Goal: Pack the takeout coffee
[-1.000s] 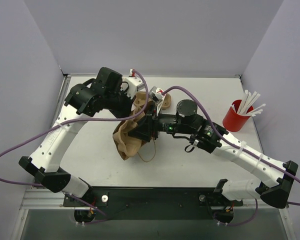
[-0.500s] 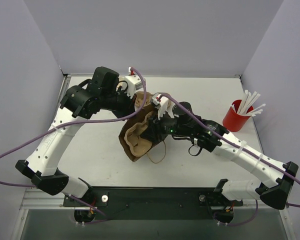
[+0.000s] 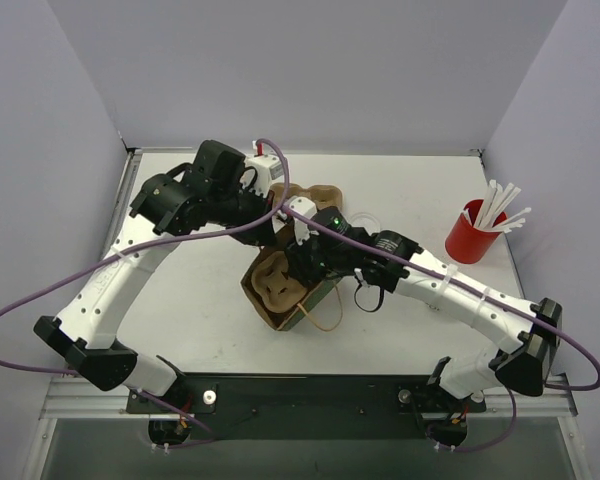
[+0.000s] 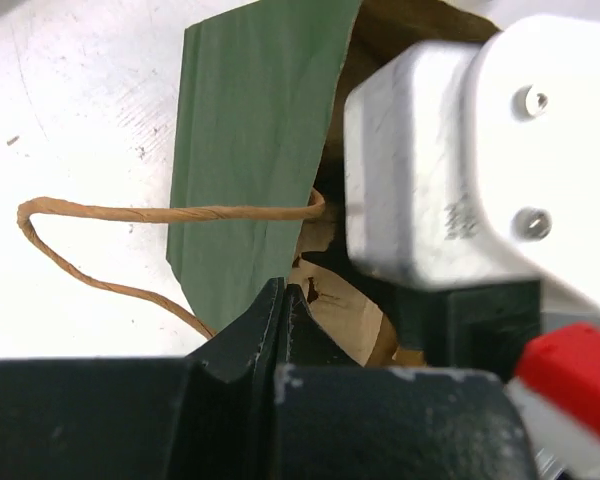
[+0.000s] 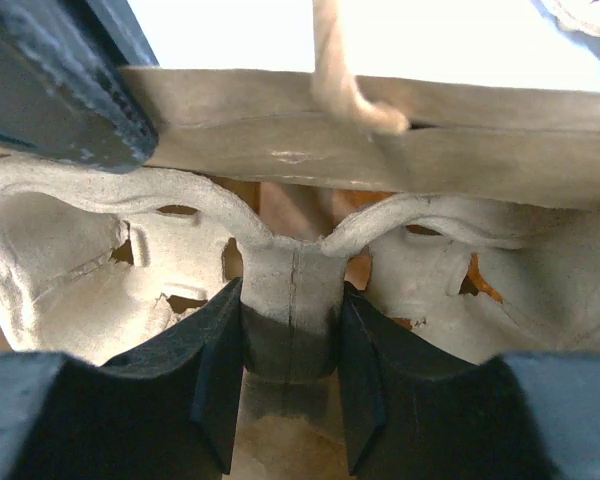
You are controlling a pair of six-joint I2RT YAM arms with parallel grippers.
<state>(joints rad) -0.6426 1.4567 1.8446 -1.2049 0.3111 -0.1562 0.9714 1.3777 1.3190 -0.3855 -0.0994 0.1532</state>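
Right claw (image 5: 292, 325): pressed onto the centre ridge of the cardboard carrier (image 5: 450, 260), which sits high inside the paper bag (image 4: 250, 150).
Left claw (image 4: 285, 298): pressed together, apparently nipping the bag rim to hold the mouth open.
Cups: none clearly visible; the carrier pockets look empty, though the view is tight.
Handling: paper cups are light, thin-walled and easily crushed; lids may pop off.
Hold point: grip the carrier ridge, not a cup wall; carry it level.
Bag location: on the counter (image 3: 200, 290), between both arms.
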